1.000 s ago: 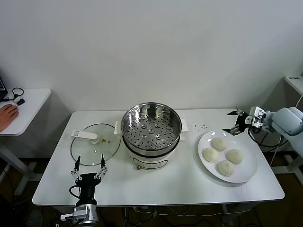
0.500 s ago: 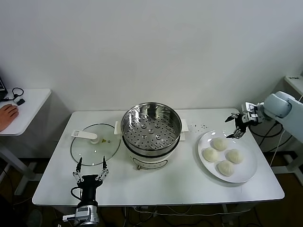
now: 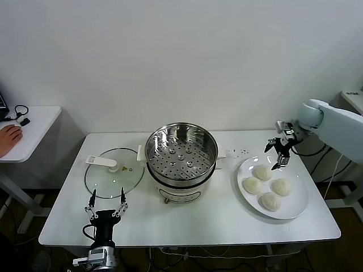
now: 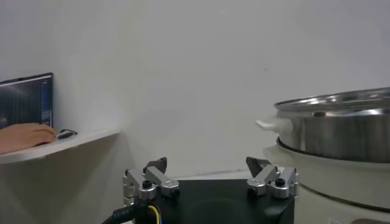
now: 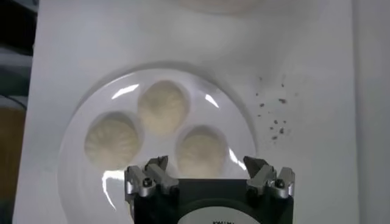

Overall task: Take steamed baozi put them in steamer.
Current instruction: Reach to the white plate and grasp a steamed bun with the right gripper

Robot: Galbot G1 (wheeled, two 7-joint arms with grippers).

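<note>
Leftmost, left gripper (image 3: 106,198) parked near the table's (image 3: 187,221) front edge, left of the steamer (image 3: 181,154), jaws spread, empty. Right of the steamer, four steamed baozi (image 3: 267,186) on the plate (image 3: 299,209). Right gripper (image 3: 277,153) hovers over its far rim, wide open, holding nothing.

Cream-white pleated baozi (image 3: 262,172); shiny perforated steel steamer (image 3: 181,154).

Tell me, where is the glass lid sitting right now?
In the head view the glass lid lies flat on the table's left side, just left of the steamer, with the open left gripper near its front edge.
</note>
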